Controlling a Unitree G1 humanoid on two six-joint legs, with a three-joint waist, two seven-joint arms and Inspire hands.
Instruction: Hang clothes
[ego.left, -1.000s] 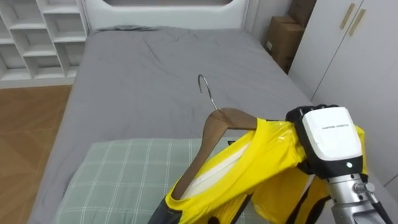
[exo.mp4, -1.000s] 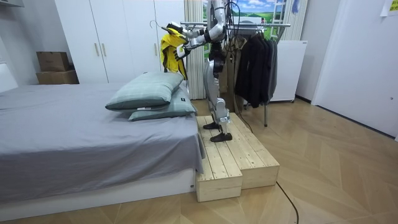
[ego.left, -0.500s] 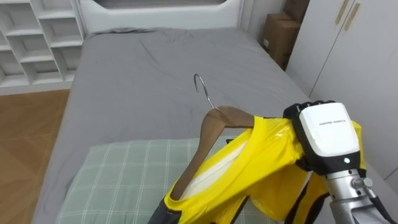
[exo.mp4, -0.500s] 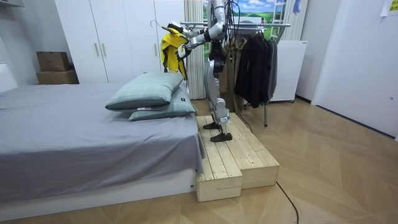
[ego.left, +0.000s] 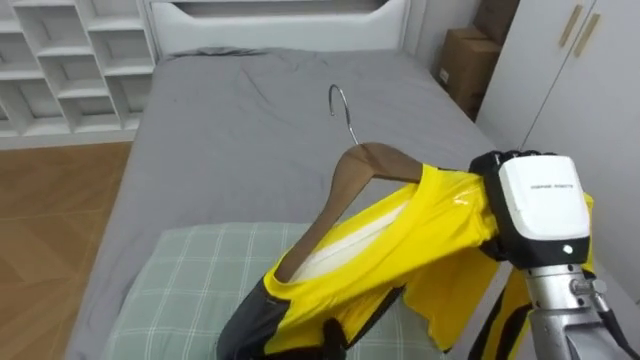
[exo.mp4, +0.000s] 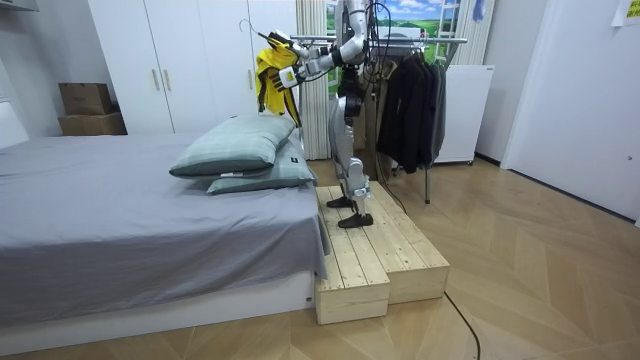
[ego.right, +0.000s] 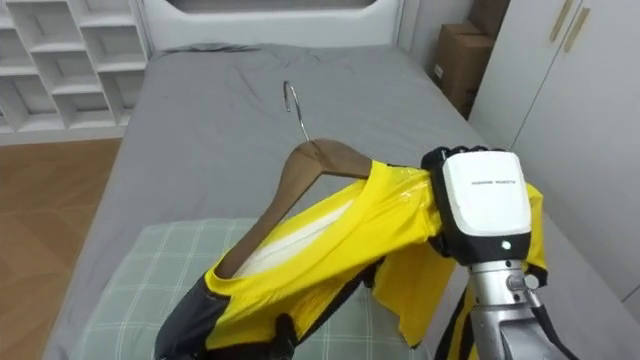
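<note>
A yellow jacket (ego.left: 400, 250) with black parts hangs on a wooden hanger (ego.left: 345, 185) whose metal hook (ego.left: 342, 100) points up. My right hand (ego.left: 535, 205) is raised at the right, its fingers curled over the jacket's shoulder and the hanger's end. In the room view I stand on a wooden platform (exo.mp4: 370, 260) beside the bed, holding the jacket (exo.mp4: 268, 80) high above the pillows with my right hand (exo.mp4: 292, 68). A clothes rail (exo.mp4: 440, 40) with dark clothes (exo.mp4: 410, 100) stands just behind me.
Below lies a grey bed (ego.left: 250, 120) with a green checked pillow (ego.left: 180, 290). White cubby shelves (ego.left: 60, 50) stand at the far left, a cardboard box (ego.left: 465, 60) and white wardrobe doors (ego.left: 590, 70) at the right.
My right hand has lifted the hanger and jacket slightly higher, and the hanger has tilted a little. The head camera has shifted a bit.
</note>
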